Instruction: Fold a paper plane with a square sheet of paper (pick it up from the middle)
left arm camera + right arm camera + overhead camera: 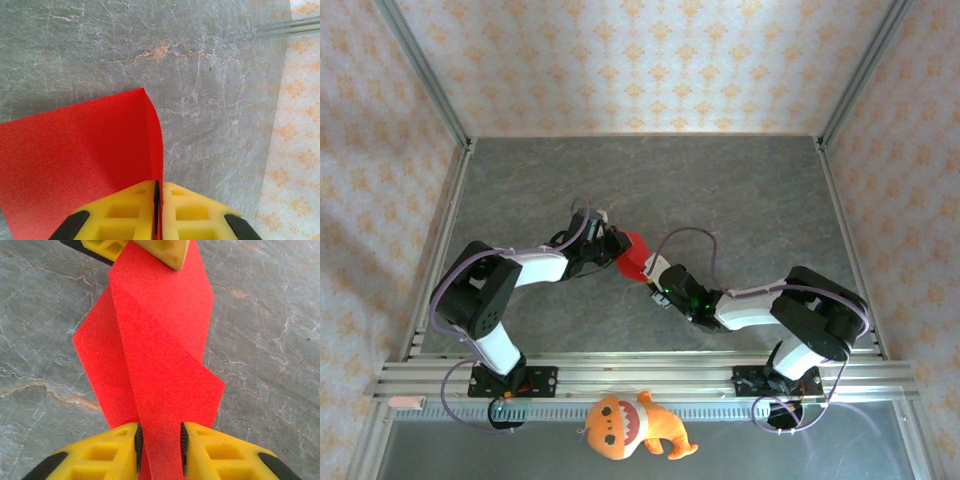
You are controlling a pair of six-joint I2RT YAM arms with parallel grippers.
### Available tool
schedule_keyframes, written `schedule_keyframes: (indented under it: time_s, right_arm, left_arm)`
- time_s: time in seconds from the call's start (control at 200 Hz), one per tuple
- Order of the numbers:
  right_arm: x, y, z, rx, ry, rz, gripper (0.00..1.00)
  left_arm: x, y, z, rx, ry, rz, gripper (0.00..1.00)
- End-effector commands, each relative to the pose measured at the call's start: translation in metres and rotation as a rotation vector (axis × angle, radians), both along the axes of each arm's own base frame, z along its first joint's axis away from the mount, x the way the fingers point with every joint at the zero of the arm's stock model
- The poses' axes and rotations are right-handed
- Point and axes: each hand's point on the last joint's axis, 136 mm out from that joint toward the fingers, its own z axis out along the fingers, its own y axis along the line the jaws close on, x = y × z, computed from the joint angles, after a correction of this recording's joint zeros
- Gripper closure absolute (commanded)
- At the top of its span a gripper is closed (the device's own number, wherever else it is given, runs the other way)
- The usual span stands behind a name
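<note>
Left gripper [156, 189] is pinching the square sheet of paper [160, 355] on a folded edge, its jaws all but meeting with only the red layer between them. Judged purpose: anchoring the crease while the other arm works.

Right gripper [160, 440] is standing narrowly open, with a strip of the sheet passing flat through the gap. Whether its pads are touching the paper's edges cannot be told.

The sheet is spanning between the two grippers over the middle of the surface [740, 190]. It is partly folded, with layers overlapping and one corner sticking out, and is not yet a dart.

No container is taking part. An orange plush toy [625, 428] is lying beyond the near rail, well apart.
</note>
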Motion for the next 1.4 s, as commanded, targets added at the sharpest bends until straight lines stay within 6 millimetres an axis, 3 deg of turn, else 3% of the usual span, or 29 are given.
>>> schedule_keyframes:
  time_s: [0.0, 0.721, 0.946, 1.036, 1.186, 1.396]
  right_arm:
    - [0.004, 0.002, 0.002, -0.015, -0.028, -0.009, 0.77]
    - [-0.001, 0.007, 0.001, 0.036, 0.016, 0.001, 1.00]
    - [-0.004, 0.011, 0.004, 0.069, 0.031, 0.013, 1.00]
    - [-0.003, 0.008, 0.006, 0.062, 0.004, 0.006, 0.89]
    - [0.000, 0.010, 0.011, 0.048, -0.034, 0.026, 0.82]
    - [0.006, 0.005, 0.006, -0.008, -0.069, 0.014, 0.81]
  left_arm:
    - [-0.002, -0.005, 0.010, -0.019, -0.022, -0.022, 0.89]
    - [0.000, -0.007, 0.013, -0.015, -0.026, -0.029, 0.86]
    - [0.002, -0.006, 0.014, -0.001, -0.029, -0.033, 0.86]
    - [0.001, -0.007, 0.013, 0.000, -0.028, -0.038, 0.87]
    - [0.001, -0.007, 0.012, 0.001, -0.024, -0.041, 0.87]
    - [0.001, -0.009, 0.012, -0.005, -0.024, -0.049, 0.87]
